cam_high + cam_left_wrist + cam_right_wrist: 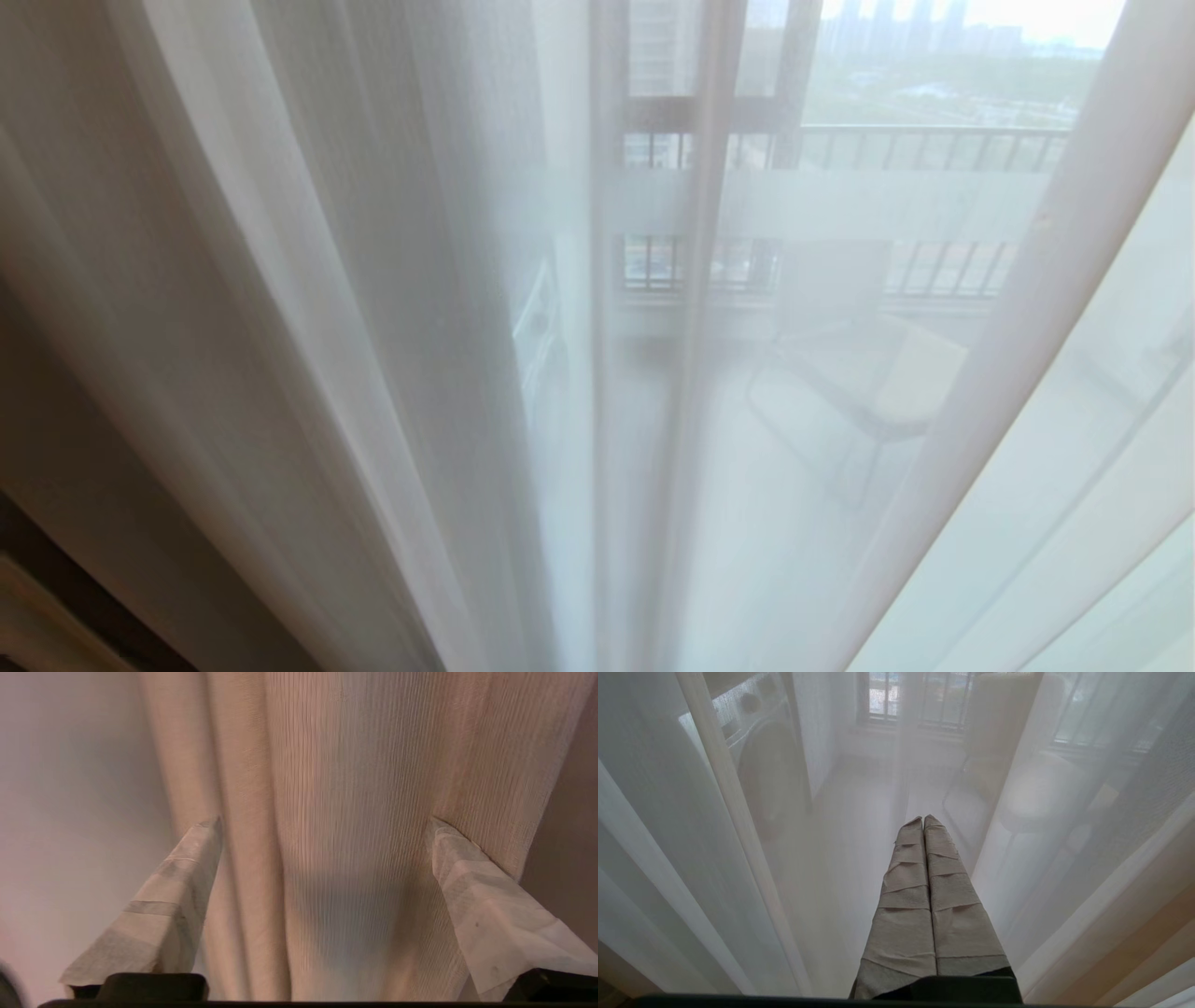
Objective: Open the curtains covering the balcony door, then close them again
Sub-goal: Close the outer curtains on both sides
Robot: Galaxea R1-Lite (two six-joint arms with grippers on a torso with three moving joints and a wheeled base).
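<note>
The curtains fill every view. In the head view the thin white sheer [392, 308] hangs in folds across the balcony door [887, 201], whose frosted band shows faintly through it. Neither arm appears there. In the left wrist view, thick cream-beige woven cloth [336, 788] hangs in pleats right ahead of my left gripper [323, 821]. That gripper is open wide, its tape-wrapped fingertips [208, 833] close against the cloth with nothing pinched between them. My right gripper [923, 817] is shut and empty, pointing at the sheer [691, 835].
Behind the sheer and glass lies a balcony with a chair [868, 373], a railing [934, 145] and a washing machine [756, 756]. A dark strip [56, 579] shows at the lower left of the head view.
</note>
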